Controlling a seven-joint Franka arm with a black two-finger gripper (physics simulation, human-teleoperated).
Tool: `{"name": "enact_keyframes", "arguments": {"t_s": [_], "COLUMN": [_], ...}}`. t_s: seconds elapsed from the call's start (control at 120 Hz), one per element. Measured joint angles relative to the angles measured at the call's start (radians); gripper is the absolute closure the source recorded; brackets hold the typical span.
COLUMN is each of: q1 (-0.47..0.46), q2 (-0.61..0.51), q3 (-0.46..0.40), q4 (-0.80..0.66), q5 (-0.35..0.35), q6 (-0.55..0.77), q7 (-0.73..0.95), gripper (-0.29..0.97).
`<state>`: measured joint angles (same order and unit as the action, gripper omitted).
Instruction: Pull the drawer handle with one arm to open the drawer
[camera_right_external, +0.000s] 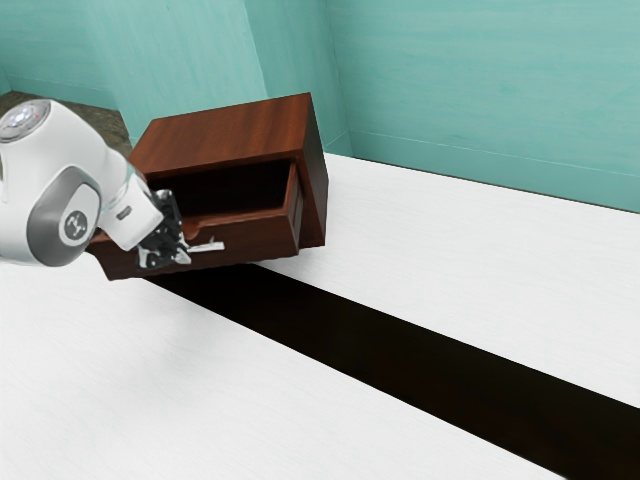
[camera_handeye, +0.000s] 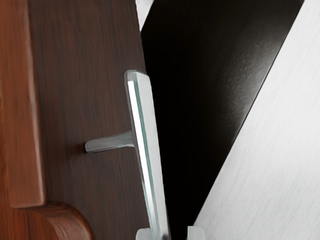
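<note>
A dark-wood cabinet (camera_right_external: 240, 135) stands at the back left of the table, and its drawer (camera_right_external: 258, 238) is pulled well out, so the dark inside shows. On the drawer front sits a silver bar handle (camera_right_external: 205, 245). My gripper (camera_right_external: 168, 250) is right at that handle's end. In the wrist view the handle (camera_handeye: 142, 150) runs on its post along the drawer front (camera_handeye: 85, 75) and passes between my gripper's (camera_handeye: 170, 234) two pale fingertips (camera_handeye: 144, 233). One fingertip lies against the bar and a dark gap separates the bar from the other. The gripper is open around the handle.
The white table (camera_right_external: 450, 250) has a broad black stripe (camera_right_external: 400, 360) running from under the drawer toward the exterior view's lower right. Teal walls (camera_right_external: 480, 70) close the back. My arm's white elbow (camera_right_external: 50, 190) fills the left edge.
</note>
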<state>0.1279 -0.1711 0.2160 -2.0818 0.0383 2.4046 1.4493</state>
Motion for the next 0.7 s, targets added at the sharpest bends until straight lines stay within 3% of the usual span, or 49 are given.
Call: {"name": "enact_keyframes", "arguments": {"t_s": [0.383,0.7], "q1": [-0.030,-0.024], "q2": [-0.034,-0.077], "q3": [0.000,0.000], "q4": [-0.040,-0.055], "q5": [0.010,0.009], "q6": [0.019,0.001], "q7": [-0.007,-0.016], "gripper": [0.78,0.69]}}
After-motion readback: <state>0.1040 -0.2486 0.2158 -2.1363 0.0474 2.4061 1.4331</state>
